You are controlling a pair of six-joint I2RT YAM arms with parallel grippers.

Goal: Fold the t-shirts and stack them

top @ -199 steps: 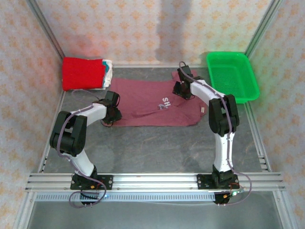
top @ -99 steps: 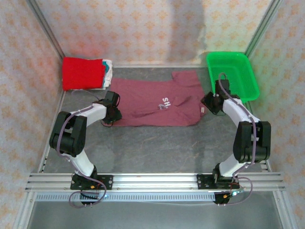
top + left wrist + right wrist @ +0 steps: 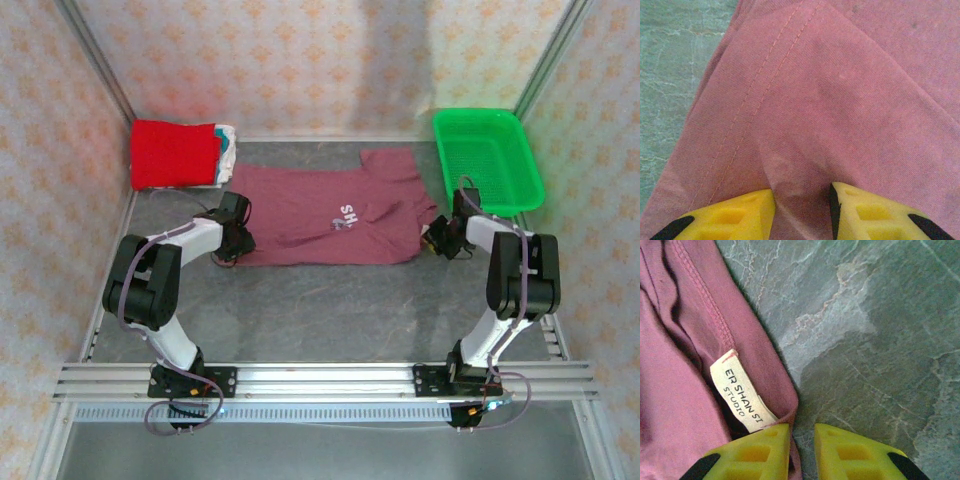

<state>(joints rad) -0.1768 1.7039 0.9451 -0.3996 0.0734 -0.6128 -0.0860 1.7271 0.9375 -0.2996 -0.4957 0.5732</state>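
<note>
Right wrist camera reads maroon t-shirt [image 3: 670, 425] label [image 3: 742, 392].

A robot test cell in a lab — the left arm [image 3: 150, 280] and right arm [image 3: 520, 275] are bolted to an aluminium rail [image 3: 330, 380] at a grey marbled table [image 3: 330, 310]. Patterned wall panels [image 3: 300, 60] on metal frame posts [image 3: 95, 60] box it in.

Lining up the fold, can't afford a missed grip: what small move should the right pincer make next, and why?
Probably nudge the right pincer a touch toward the maroon t-shirt before closing. Its narrow gap sits mostly over bare table, with the shirt's edge by the label at one finger, while the left pincer stands open over cloth.
</note>
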